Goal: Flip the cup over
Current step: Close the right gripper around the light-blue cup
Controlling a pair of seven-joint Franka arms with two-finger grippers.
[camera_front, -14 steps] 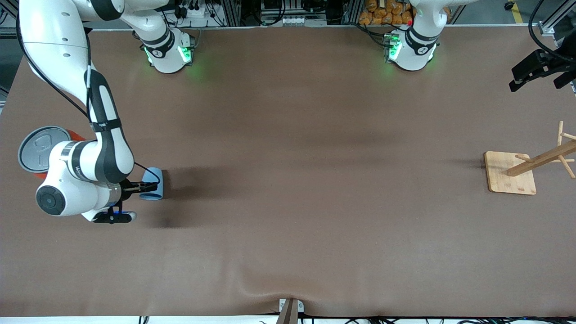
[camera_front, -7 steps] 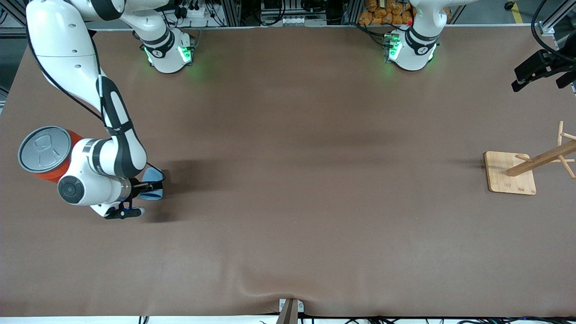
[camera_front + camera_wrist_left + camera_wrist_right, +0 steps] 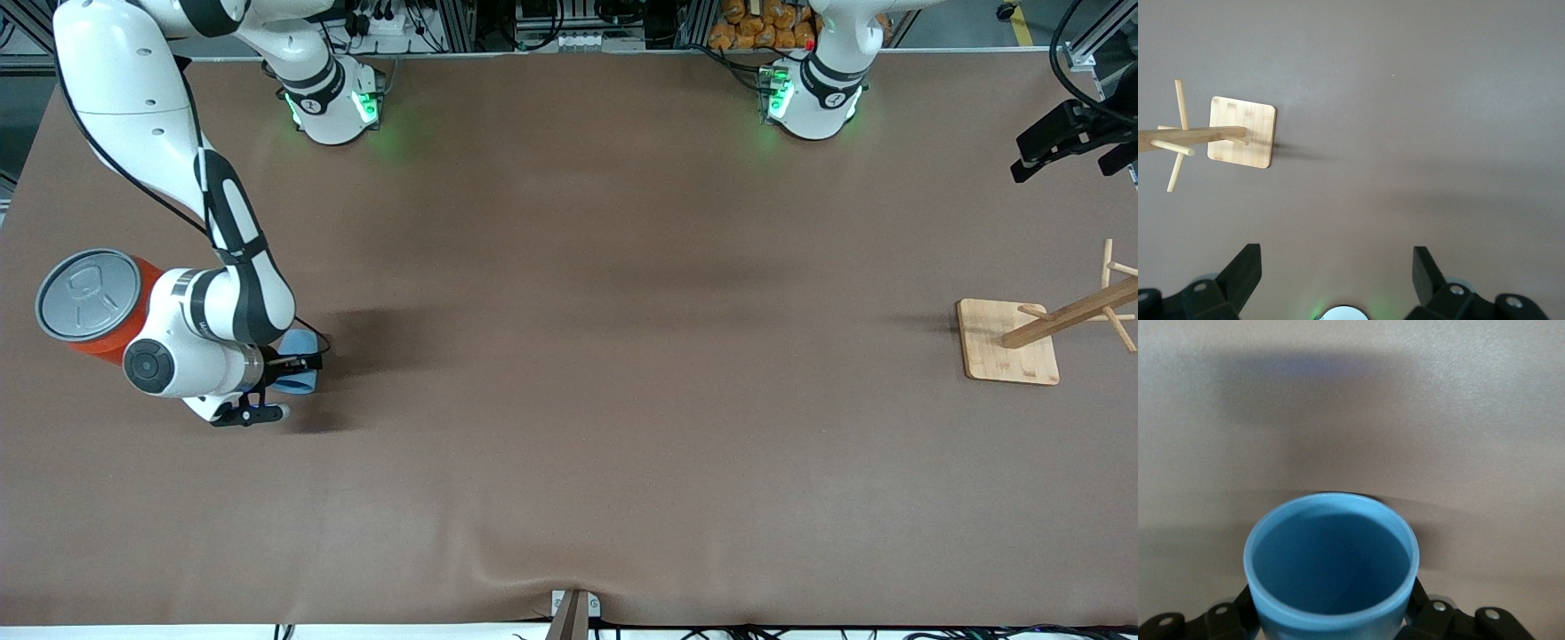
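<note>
Cup (image 3: 298,373) beside can (image 3: 87,298), wooden rack (image 3: 1013,340) at left arm's end.

Robot lab: aluminium framing (image 3: 462,22), cables, brown-covered table (image 3: 569,267).

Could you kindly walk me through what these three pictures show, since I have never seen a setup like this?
Two white robot arms stand at a brown table. The wide picture comes from a high camera facing them; the other two come from cameras on the arms' wrists.

The right gripper is low at the right arm's end of the table, shut on a small light-blue cup. Its wrist picture looks straight into the cup's open mouth. Beside that arm stands an orange can with a grey lid.

The left arm waits, its gripper open above the table's edge. Its wrist picture looks down on a wooden peg rack, which stands at the left arm's end.
</note>
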